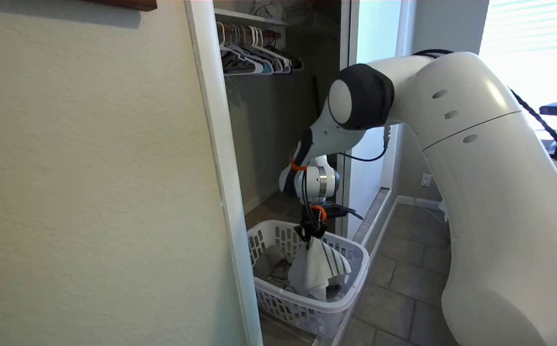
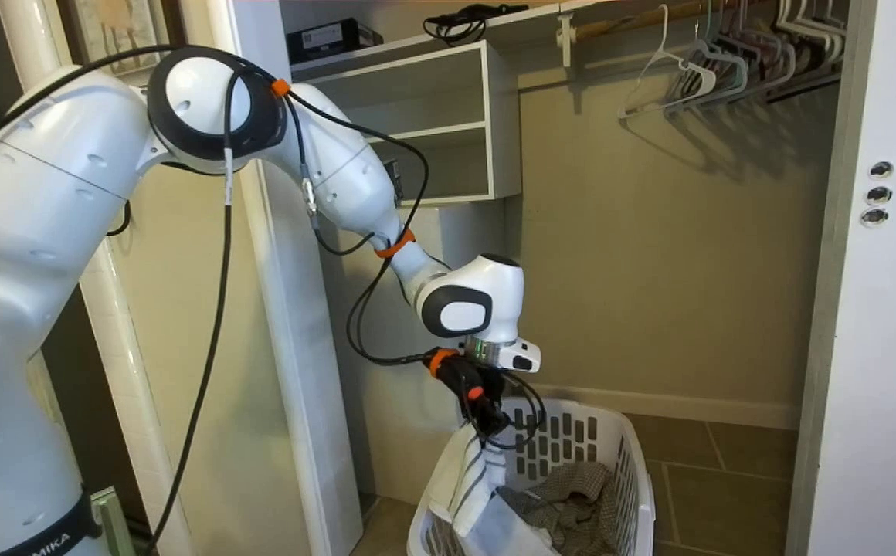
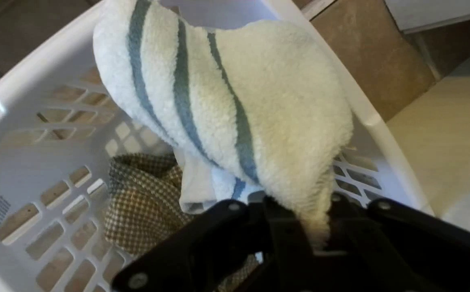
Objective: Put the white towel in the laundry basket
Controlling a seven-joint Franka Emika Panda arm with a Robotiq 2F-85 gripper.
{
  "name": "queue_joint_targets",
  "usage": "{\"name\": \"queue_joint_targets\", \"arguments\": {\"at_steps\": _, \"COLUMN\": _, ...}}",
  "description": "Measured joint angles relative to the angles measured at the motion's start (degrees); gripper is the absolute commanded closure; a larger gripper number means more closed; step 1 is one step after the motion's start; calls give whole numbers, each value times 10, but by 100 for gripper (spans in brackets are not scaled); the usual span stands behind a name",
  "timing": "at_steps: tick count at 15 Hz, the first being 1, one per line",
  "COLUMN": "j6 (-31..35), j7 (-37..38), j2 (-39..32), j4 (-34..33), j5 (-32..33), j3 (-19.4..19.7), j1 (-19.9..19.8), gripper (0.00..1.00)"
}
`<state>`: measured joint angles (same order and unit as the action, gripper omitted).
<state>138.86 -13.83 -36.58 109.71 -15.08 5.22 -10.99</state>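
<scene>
The white towel with grey-blue stripes hangs from my gripper in both exterior views [image 1: 324, 264] [image 2: 470, 471] and fills the upper middle of the wrist view [image 3: 291, 93]. My gripper [image 3: 295, 211] is shut on a bunched end of the towel. In both exterior views the gripper [image 1: 311, 236] [image 2: 487, 431] points down over the laundry basket. The white plastic laundry basket [image 1: 302, 302] stands below, and it shows in the wrist view [image 3: 36, 67]. The towel's lower part hangs inside the basket. Whether it rests on the cloth there I cannot tell.
A brown checked cloth [image 3: 137, 202] lies in the basket. The basket stands in a closet doorway, between a white door frame [image 1: 221, 168] and a white door [image 1: 374, 96]. White shelves [image 2: 502, 123] and hangers [image 2: 668, 77] are higher up.
</scene>
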Motion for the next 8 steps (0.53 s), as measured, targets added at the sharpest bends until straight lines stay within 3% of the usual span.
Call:
{"name": "queue_joint_targets", "arguments": {"at_steps": 5, "j6": 63, "j7": 3, "j2": -23, "j4": 26, "j5": 3, "j3": 0, "j1": -20, "gripper": 97}}
{"name": "queue_joint_targets", "arguments": {"at_steps": 6, "j6": 84, "j7": 9, "j2": -27, "j4": 32, "j5": 7, "j3": 5, "j1": -20, "gripper": 74}}
{"name": "queue_joint_targets", "arguments": {"at_steps": 7, "j6": 108, "j7": 16, "j2": -31, "j4": 37, "j5": 10, "j3": 9, "j1": -20, "gripper": 60}}
{"name": "queue_joint_targets", "arguments": {"at_steps": 8, "j6": 132, "j7": 24, "j2": -35, "j4": 41, "j5": 11, "j3": 12, "j1": -20, "gripper": 55}}
